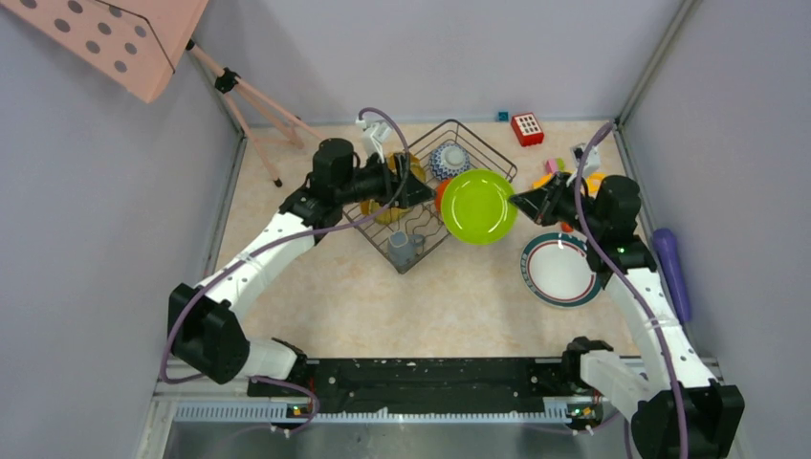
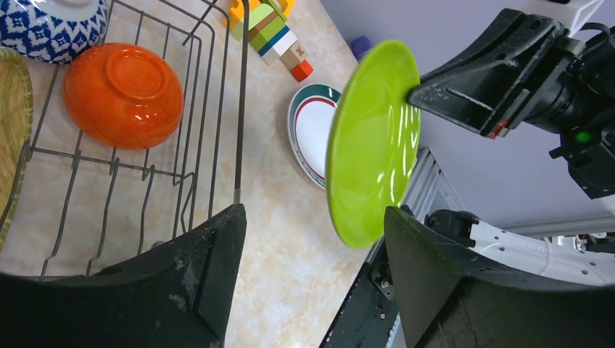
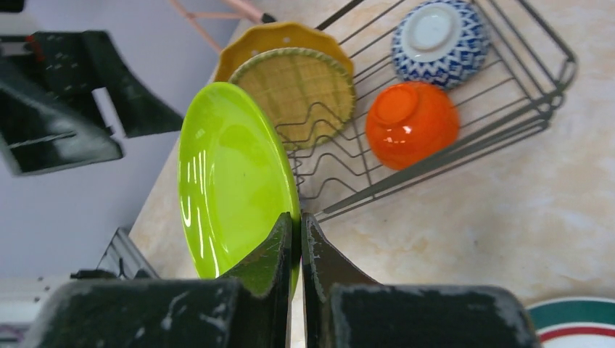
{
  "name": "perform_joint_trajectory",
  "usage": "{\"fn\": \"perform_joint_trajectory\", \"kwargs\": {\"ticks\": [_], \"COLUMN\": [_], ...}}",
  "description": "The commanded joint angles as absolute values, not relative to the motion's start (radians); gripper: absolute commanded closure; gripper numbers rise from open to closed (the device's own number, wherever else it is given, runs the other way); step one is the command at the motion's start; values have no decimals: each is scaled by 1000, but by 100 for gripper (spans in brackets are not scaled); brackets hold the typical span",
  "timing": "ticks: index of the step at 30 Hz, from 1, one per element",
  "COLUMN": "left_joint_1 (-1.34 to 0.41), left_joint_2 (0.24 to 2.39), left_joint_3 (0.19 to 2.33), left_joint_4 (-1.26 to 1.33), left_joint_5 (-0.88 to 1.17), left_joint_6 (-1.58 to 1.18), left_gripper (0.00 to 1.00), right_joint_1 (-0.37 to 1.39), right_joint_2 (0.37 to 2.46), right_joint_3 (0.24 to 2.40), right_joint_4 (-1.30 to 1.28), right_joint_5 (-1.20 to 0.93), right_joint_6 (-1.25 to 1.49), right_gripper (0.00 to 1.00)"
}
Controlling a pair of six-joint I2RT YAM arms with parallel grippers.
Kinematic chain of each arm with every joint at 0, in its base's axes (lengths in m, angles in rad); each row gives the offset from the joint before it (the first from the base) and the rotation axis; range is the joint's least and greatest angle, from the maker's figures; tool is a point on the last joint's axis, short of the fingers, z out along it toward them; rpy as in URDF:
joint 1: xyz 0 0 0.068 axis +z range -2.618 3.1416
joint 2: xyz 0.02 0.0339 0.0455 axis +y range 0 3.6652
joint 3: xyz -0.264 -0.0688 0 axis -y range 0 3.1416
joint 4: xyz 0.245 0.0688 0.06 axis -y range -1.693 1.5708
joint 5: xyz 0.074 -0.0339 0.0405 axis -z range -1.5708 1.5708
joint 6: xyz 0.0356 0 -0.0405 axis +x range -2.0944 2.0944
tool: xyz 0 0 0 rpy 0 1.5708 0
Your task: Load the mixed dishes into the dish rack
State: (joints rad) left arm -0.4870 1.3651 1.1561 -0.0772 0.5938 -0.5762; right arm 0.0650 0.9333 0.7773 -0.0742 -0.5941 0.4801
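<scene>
A beige tabletop (image 1: 335, 296) between grey walls holds the wire dish rack (image 1: 435, 229). The right gripper (image 3: 299, 221) pinches the rim of the lime green plate (image 1: 478, 206), held tilted just beside the rack's side wall. The left gripper (image 2: 313, 217) hangs over the rack, fingers spread wide and holding nothing. Inside the rack sit an orange bowl (image 2: 122, 94), a patterned bowl (image 3: 439, 40), yellow plates (image 3: 301, 87) and what looks like a grey mug (image 1: 402, 247). A white green-rimmed plate (image 1: 559, 270) lies on the table.

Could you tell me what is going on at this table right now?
The right gripper is shut on the rim of the lime green plate, holding it off the table next to the dish rack. The left gripper is open, close to the plate. An orange-red bowl and a patterned bowl sit upside down in the rack. The white green-rimmed plate lies on the table.
</scene>
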Motion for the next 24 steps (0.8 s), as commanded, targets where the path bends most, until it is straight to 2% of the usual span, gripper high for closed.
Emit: {"fn": "perform_joint_trajectory", "kwargs": {"ticks": [1, 5, 9, 15, 19, 24], "left_joint_1": [-488, -489, -491, -509, -517, -520], "left_joint_2": [1400, 1416, 1431, 1460, 1468, 1475], "left_joint_3": [1193, 1197, 1192, 1196, 1194, 1204], "left_joint_4": [-9, 13, 47, 75, 75, 61], "left_joint_5": [636, 658, 691, 754, 769, 783], "left_joint_6": [-586, -608, -639, -663, -650, -634], "left_gripper": [27, 31, 40, 45, 59, 61], "right_joint_1": [116, 143, 166, 183, 184, 185], "right_joint_2": [936, 939, 949, 964, 966, 1001], "right_joint_3": [825, 834, 834, 836, 839, 875], "right_joint_4": [18, 12, 16, 30, 44, 44], "right_joint_5": [-718, -719, -724, -716, -702, -676], "right_joint_6": [459, 448, 444, 453, 462, 452], "right_gripper": [100, 100, 100, 100, 100, 100]}}
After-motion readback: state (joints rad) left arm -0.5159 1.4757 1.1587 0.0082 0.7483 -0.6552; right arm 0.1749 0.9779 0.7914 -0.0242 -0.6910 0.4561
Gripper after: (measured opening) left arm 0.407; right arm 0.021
